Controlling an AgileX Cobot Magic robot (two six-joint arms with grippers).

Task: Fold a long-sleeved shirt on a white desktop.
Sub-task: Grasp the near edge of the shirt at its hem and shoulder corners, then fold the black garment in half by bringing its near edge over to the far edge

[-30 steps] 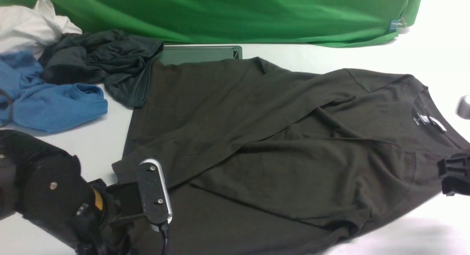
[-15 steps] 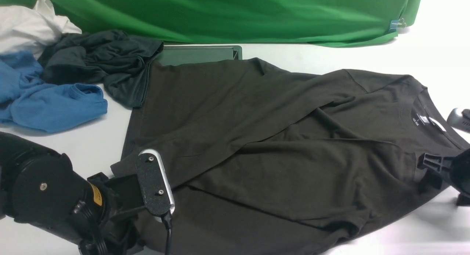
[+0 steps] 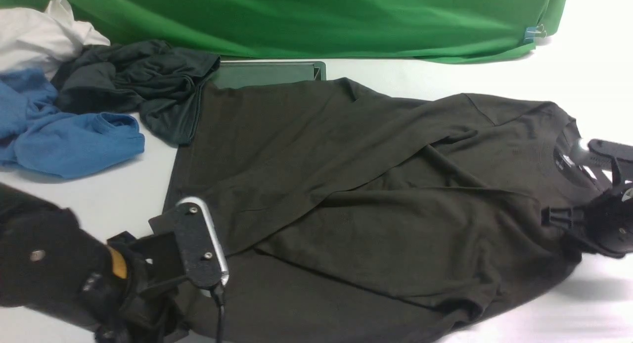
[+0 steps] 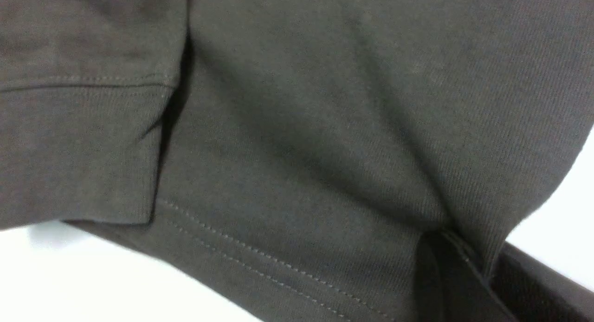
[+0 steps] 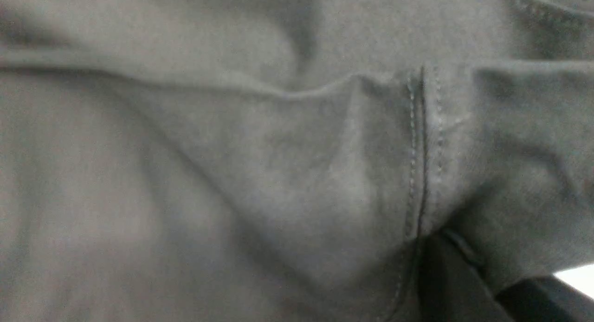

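Shirt (image 3: 356,185) flat on white desktop (image 3: 123,199); left tool (image 4: 457,271) pinching hem corner, right tool (image 3: 559,218) pinching shoulder cloth.

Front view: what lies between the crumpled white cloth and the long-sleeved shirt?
A crumpled blackish-teal garment, against the white cloth and reaching the edge of the long-sleeved shirt, shown in the front view.

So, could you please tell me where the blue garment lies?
Front view: the blue garment lies far left on the white desktop, beside the dark teal garment, left of the long-sleeved shirt.
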